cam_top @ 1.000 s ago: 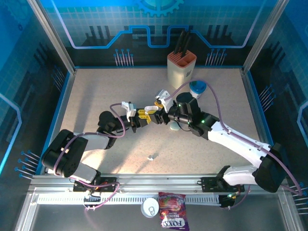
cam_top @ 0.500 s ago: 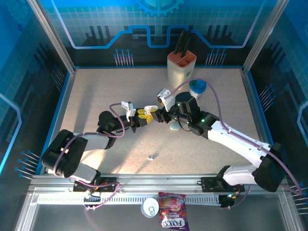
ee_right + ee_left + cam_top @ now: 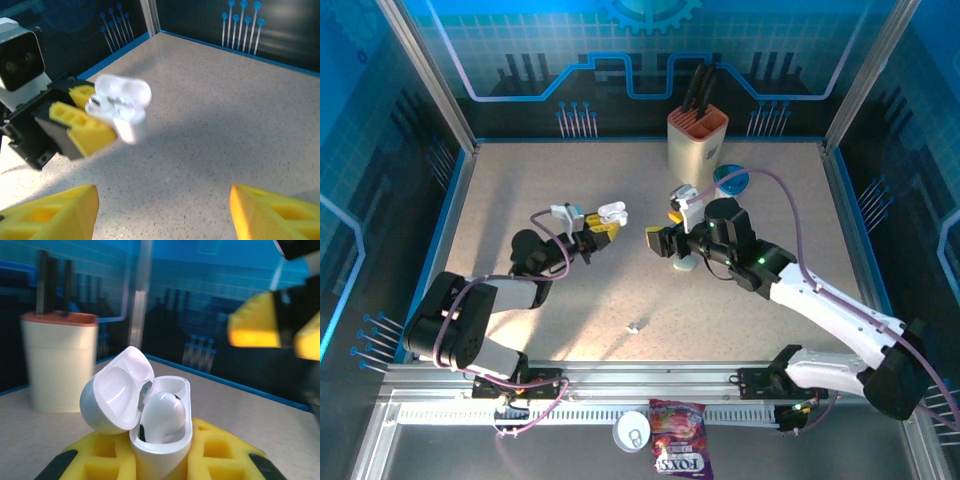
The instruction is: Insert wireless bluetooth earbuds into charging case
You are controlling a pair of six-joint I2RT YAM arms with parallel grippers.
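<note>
Speckled tabletop point(image 3: 520, 200), blue enclosure point(image 3: 520, 60).
Knife block point(image 3: 697, 140) at 12 o'clock; left gripper point(image 3: 603, 228) clamps open charging case point(image 3: 612, 212); right gripper point(image 3: 162, 207) wide, empty.

The speckled beige table point(image 3: 520, 200) has a blue rim. A cream knife block point(image 3: 697, 145) with dark handles stands upright at 12 o'clock near the far edge. A blue dish point(image 3: 735, 179) sits just beside it at 1 o'clock. A pale rounded object point(image 3: 684, 265), partly covered, lies near centre. One tiny white earbud point(image 3: 636, 325) lies alone at 6 o'clock.
</note>
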